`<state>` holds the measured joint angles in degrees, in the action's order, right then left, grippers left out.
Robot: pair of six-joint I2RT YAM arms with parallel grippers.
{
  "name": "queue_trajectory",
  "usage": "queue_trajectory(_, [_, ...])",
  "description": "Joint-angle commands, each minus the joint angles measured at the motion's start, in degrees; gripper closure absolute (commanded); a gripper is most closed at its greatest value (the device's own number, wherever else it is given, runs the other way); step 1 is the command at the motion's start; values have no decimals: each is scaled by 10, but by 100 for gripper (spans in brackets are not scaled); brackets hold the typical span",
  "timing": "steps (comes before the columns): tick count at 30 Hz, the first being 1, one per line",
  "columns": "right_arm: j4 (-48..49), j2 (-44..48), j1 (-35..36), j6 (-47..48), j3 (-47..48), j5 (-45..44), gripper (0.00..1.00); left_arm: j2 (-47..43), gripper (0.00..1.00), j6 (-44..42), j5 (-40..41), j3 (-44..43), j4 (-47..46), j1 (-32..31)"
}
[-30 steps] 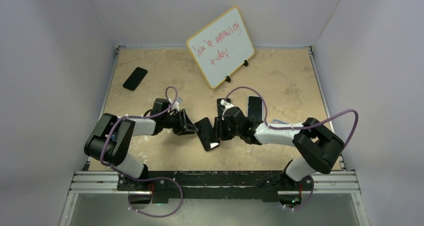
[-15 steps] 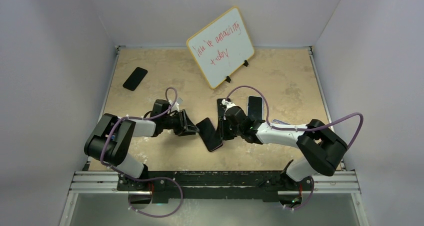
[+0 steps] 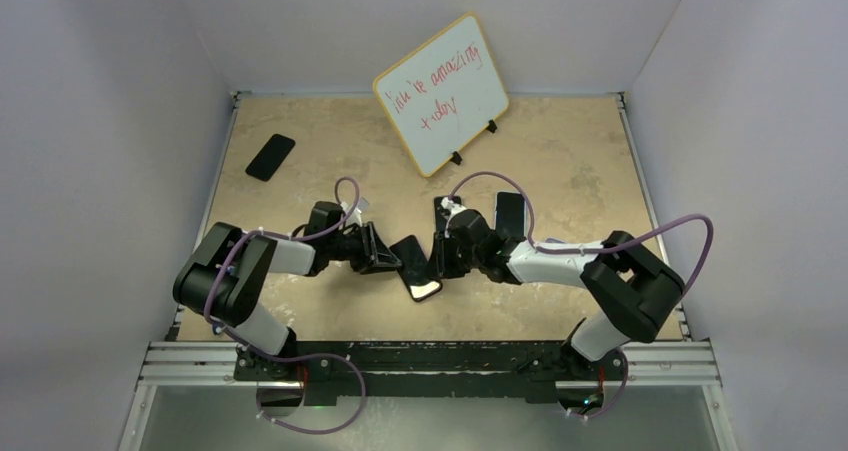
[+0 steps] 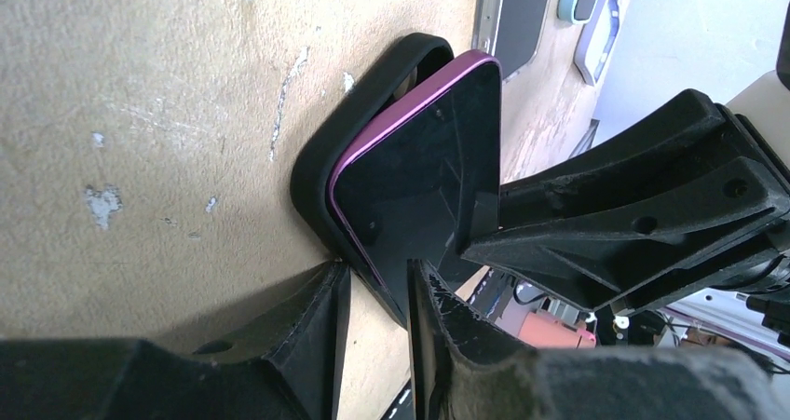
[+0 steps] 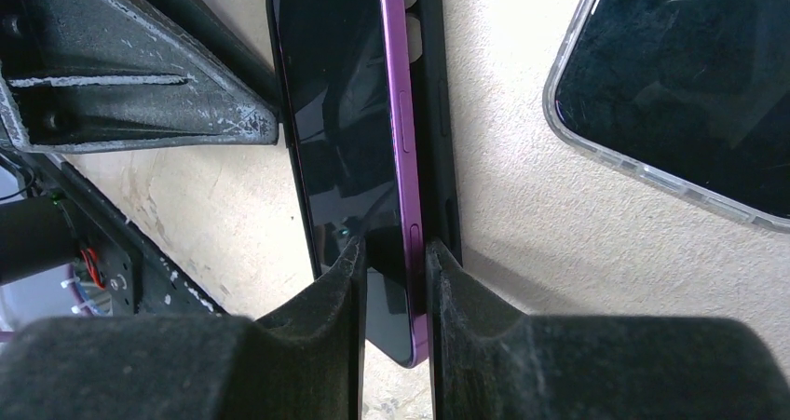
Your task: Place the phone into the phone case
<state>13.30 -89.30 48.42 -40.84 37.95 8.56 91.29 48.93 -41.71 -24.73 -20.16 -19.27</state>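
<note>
Right gripper (image 5: 391, 262) is pinched shut on the purple-edged phone (image 5: 345, 113), and the phone's long axis runs straight out from its jaws. The black phone case (image 5: 436, 113) hugs one long side, looks only half seated. Left gripper (image 4: 380, 280) clamps the case rim opposite, so both arms are equally close. Farther out, a whiteboard (image 3: 440, 93) with red scrawl, only "amazing" readable.

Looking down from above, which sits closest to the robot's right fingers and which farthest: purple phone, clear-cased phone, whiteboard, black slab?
1. Purple phone, centre, pinched in the right fingers, against the phone case.
2. Clear-cased phone, just to their right.
3. Whiteboard, at the back.
4. Black slab, back left corner.
</note>
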Motion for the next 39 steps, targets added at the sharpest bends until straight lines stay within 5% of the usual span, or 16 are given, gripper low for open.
queue_trajectory(1, [-12, -24, 11, 21, 29, -5, 79, -6, 71, 1, -2, -1, -26, -5])
queue_trajectory(8, [-79, 25, 11, 32, 41, -32, 59, -40, 71, -32, 31, -27, 48, -5])
queue_trajectory(16, [-114, 61, 10, 45, 50, -79, 48, -69, 71, -26, 41, -43, 73, -4])
queue_trajectory(29, [-50, 28, -10, 49, 51, -34, 22, -50, 67, -22, 45, -36, 60, -5])
queue_trajectory(39, [14, -29, -10, 29, 54, 1, 18, -30, 66, -16, 40, -29, 36, -5])
